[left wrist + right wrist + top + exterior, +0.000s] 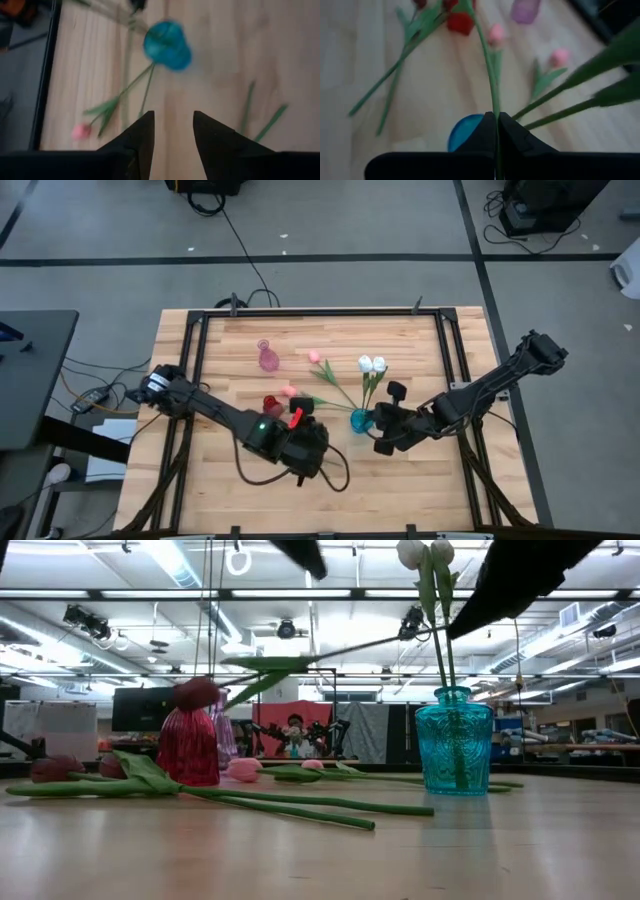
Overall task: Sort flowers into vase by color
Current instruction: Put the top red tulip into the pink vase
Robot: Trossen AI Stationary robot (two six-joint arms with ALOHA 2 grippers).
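Note:
Two white tulips [372, 364] stand with their stems in the blue vase [360, 421]. My right gripper [496, 117] hangs just over that vase [465, 131], shut on a maroon tulip [197, 692] that reaches out toward the red vase [188, 745]. Two pink tulips [243, 768] and other maroon ones [55, 768] lie flat on the table. A pink vase [267, 358] stands farther back. My left gripper [173, 117] is open in the air on the near-left side of the blue vase [167, 44], touching nothing. My right gripper pinches the maroon tulip's thin green stem [492, 95] between its two shut fingers, toward the stem's lower end. The flower is lifted clear of the table and lies roughly level, its head [197, 692] out above the red vase.
The table's black frame [300, 312] runs along the far and side edges. Loose stems and leaves [300, 802] stretch across the middle of the table between the red and blue vases. A person sits in the room far behind the table [295, 730].

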